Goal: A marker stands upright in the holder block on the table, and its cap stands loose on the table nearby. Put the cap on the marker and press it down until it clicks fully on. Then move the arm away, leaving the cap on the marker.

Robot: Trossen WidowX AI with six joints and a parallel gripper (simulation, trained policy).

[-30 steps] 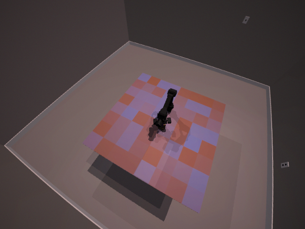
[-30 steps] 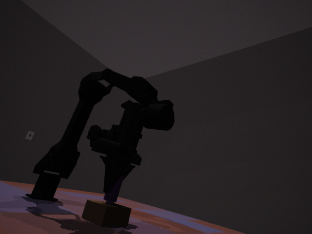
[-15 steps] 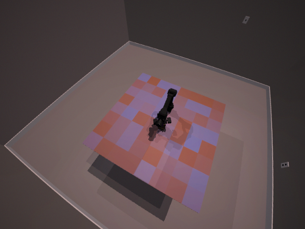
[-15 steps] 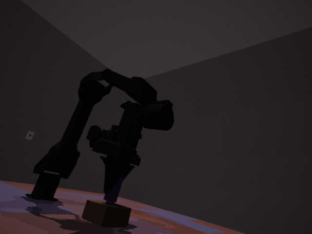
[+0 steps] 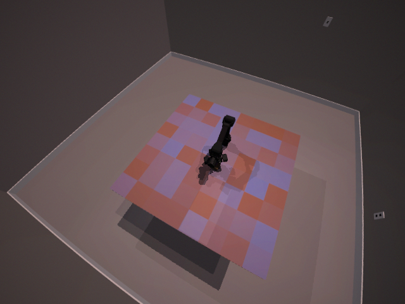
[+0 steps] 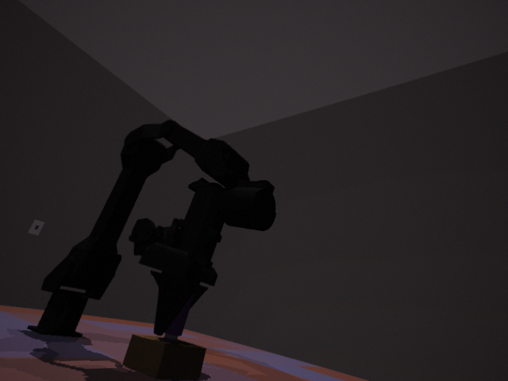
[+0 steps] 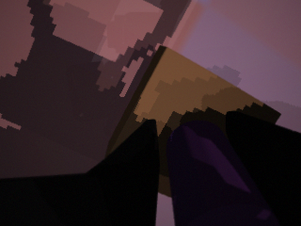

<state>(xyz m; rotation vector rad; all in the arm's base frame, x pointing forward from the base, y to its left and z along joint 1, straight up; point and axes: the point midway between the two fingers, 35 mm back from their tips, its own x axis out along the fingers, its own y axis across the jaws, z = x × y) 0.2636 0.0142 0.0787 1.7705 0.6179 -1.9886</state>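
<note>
The tool [image 5: 215,167] [image 6: 168,329] [image 7: 191,124] points steeply down at the end of the bent black arm [image 5: 222,135] [image 6: 113,209], partly open, its fingers straddling but not gripping the purple cap [image 6: 177,324] [image 7: 202,165]. The cap stands over a pale marker section [image 6: 171,337] above the holder block [image 6: 180,359] [image 7: 174,75] on the checkered surface [image 5: 202,204] [image 6: 16,348] [image 7: 245,42].
</note>
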